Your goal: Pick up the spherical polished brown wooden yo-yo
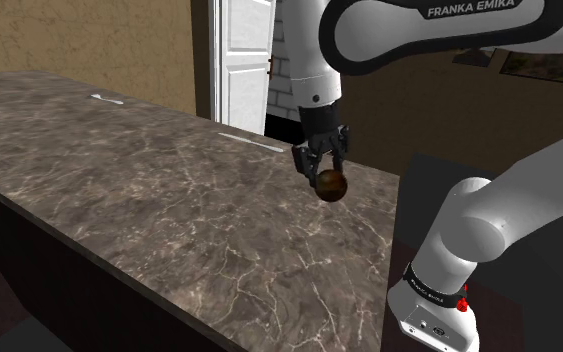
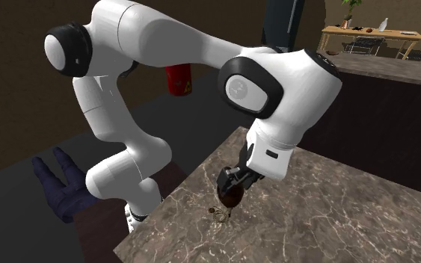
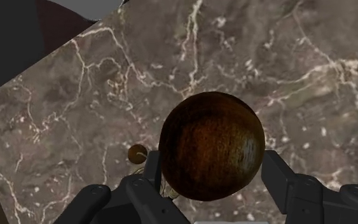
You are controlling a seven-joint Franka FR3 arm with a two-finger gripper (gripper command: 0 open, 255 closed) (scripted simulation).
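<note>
Aloft above the brown veined marble desk (image 1: 159, 225), the black two-finger hand (image 1: 327, 173) clamps a round, polished dark-brown wooden yo-yo (image 3: 211, 145).

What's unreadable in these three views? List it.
Wrist view: the round polished brown wooden yo-yo hides where the black two-finger tool touches it.
Second exterior view: the small tangle on the dark veined marble counter, under the yo-yo, is too small to identify.
Shoulder view: the thin pale object at the counter's far end is too small to name.
</note>
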